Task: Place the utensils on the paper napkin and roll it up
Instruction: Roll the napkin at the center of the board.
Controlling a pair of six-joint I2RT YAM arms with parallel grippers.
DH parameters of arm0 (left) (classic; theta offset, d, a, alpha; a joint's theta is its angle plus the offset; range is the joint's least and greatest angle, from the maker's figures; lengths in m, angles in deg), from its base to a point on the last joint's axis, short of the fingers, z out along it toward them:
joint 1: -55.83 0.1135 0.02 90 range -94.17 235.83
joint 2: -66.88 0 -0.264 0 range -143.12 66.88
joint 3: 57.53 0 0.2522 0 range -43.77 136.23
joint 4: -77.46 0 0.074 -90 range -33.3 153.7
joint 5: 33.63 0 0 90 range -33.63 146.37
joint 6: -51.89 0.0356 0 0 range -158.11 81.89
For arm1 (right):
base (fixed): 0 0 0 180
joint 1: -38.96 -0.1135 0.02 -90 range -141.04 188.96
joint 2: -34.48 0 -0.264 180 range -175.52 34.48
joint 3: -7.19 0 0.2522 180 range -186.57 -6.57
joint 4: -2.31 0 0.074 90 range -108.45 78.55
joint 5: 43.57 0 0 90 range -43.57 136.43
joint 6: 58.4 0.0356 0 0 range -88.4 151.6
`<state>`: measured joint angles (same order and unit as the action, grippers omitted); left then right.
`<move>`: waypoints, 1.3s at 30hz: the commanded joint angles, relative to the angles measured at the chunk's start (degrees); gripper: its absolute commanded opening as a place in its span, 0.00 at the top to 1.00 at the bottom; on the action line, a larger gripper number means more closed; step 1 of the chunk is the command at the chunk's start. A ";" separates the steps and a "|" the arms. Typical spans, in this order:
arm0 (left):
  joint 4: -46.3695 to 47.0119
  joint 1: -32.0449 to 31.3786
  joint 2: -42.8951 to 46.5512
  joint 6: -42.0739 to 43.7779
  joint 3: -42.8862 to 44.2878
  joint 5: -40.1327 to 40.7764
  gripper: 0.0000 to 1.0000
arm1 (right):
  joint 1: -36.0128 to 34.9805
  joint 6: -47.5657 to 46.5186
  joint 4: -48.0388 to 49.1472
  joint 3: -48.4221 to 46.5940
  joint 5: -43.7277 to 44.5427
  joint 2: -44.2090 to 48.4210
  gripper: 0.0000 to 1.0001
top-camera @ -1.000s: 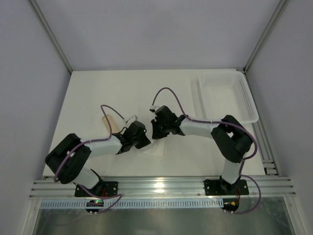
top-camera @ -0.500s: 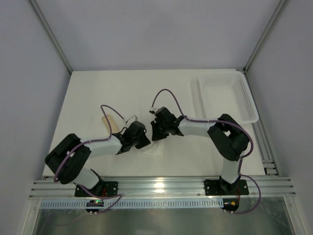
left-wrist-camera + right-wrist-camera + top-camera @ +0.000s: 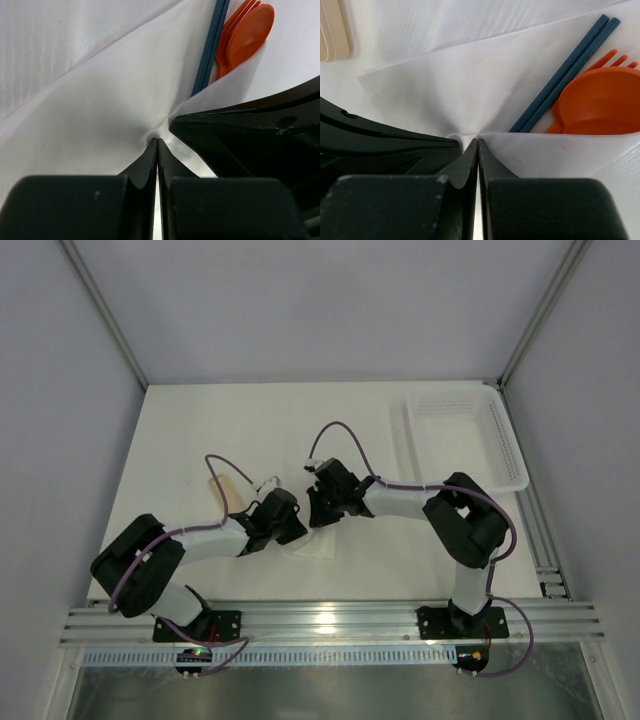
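Thin white paper napkin point(image 3: 470, 95), I judge soft and tearable: left gripper point(image 3: 158, 142) and right gripper point(image 3: 478, 141) clamp its fold beside the orange plastic spoon point(image 3: 600, 107).

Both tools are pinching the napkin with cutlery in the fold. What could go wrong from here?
1. The left tool and right tool both pinch the thin white paper napkin close together; pulling apart could tear it.
2. The orange plastic spoon and dark blue sticks poke out past the fold, so they may slide out during rolling.
3. The pale tan plastic case lies off the napkin and could be left out.
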<state>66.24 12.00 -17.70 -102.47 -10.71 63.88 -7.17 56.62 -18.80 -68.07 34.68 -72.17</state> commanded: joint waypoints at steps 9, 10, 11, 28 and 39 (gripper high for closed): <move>-2.37 -0.46 0.64 -0.15 -1.50 1.46 1.00 | -0.10 -0.76 -1.70 -2.75 3.05 -0.66 0.95; -2.37 -0.46 0.73 -0.33 -1.59 1.54 1.00 | -0.01 -0.76 -1.87 -2.84 2.96 -0.58 0.94; -2.28 -0.46 0.73 -0.42 -1.59 1.54 1.00 | -0.01 -0.76 -2.05 -2.93 3.13 -0.40 0.93; -2.37 -0.55 0.82 -0.86 -1.42 1.63 1.00 | -0.01 0.38 -11.97 -2.84 14.38 12.25 0.69; -2.37 -0.73 0.73 -0.59 -1.42 1.46 1.00 | -0.10 6.97 -16.72 -1.26 18.51 11.20 0.15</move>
<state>66.39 11.69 -17.59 -103.70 -10.97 64.31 -7.19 60.94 -33.43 -69.34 49.37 -60.96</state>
